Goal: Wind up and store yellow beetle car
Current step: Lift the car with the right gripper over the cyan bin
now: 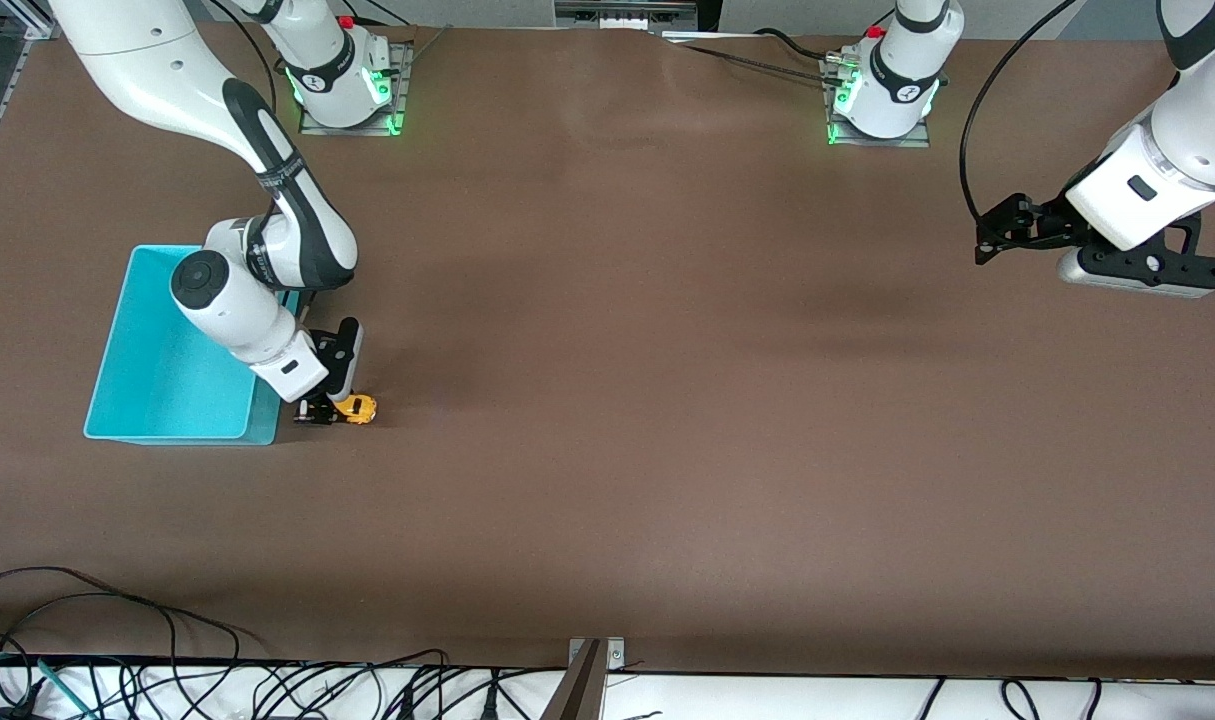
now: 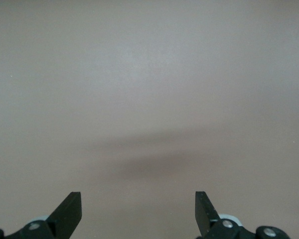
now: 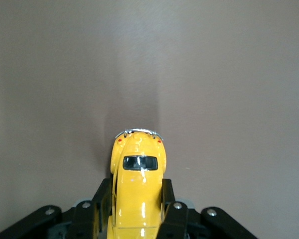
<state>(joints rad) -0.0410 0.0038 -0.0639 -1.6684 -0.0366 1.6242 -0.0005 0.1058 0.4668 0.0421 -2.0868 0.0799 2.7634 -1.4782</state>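
The yellow beetle car [image 1: 355, 408] is held up a little above the table, right beside the turquoise bin [image 1: 147, 350], near the bin's corner nearest the front camera. My right gripper [image 1: 329, 410] is shut on the car; in the right wrist view the fingers [image 3: 102, 199] press both sides of the yellow body [image 3: 137, 189], whose rounded end points away from the wrist. My left gripper [image 1: 987, 240] hangs open and empty in the air over the left arm's end of the table; its fingertips [image 2: 70, 209] stand wide apart over bare table.
The bin stands open-topped at the right arm's end of the table. The brown table [image 1: 667, 400] spreads out between the two arms. Cables [image 1: 167, 680] lie along the edge nearest the front camera.
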